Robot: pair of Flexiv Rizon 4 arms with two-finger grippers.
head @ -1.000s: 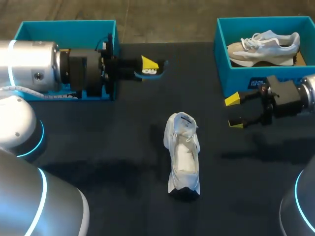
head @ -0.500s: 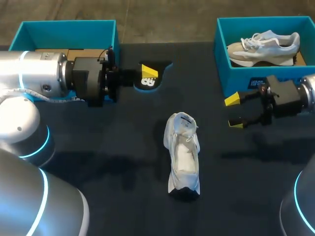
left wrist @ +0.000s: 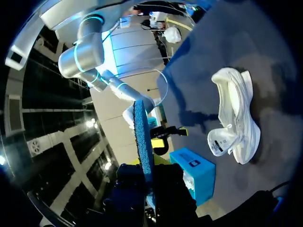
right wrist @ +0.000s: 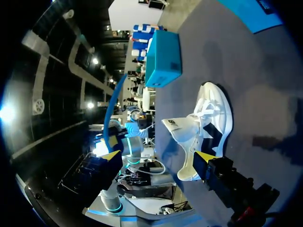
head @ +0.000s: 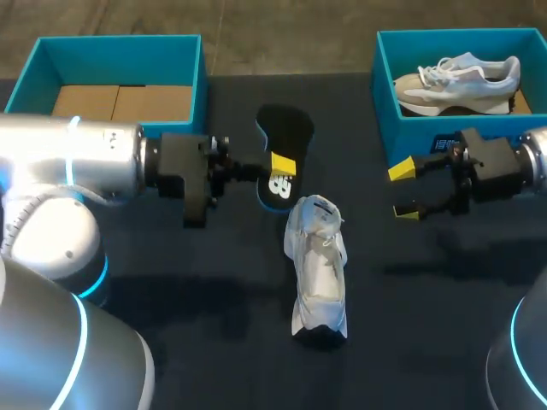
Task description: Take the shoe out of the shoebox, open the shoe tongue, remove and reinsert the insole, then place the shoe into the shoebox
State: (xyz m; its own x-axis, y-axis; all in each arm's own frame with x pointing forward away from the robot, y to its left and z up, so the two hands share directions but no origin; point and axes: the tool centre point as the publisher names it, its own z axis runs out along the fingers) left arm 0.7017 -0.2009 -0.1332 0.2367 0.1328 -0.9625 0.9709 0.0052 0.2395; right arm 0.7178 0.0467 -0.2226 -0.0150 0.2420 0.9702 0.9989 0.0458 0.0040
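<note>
At mid-table the white shoe (head: pixel 318 272) lies with its long axis running far to near, folded-out tongue at the far end, dark end toward me. Just beside that far end my left gripper (head: pixel 280 171) is clamped on the one dark insole (head: pixel 286 132), which points toward the far edge. My right gripper (head: pixel 403 191) hangs with fingers apart, near the right shoebox (head: pixel 427 132). I count two blue boxes: that one holds a second shoe (head: pixel 457 81), and the left shoebox (head: pixel 198 68) shows a brown cardboard floor.

The left gripper (head: pixel 276 175) has swung away from the empty shoebox (head: pixel 120 53) toward the middle. The insole (head: pixel 286 135) it carries has turned broad face up and now hangs just beside the white shoe (head: pixel 318 265).
</note>
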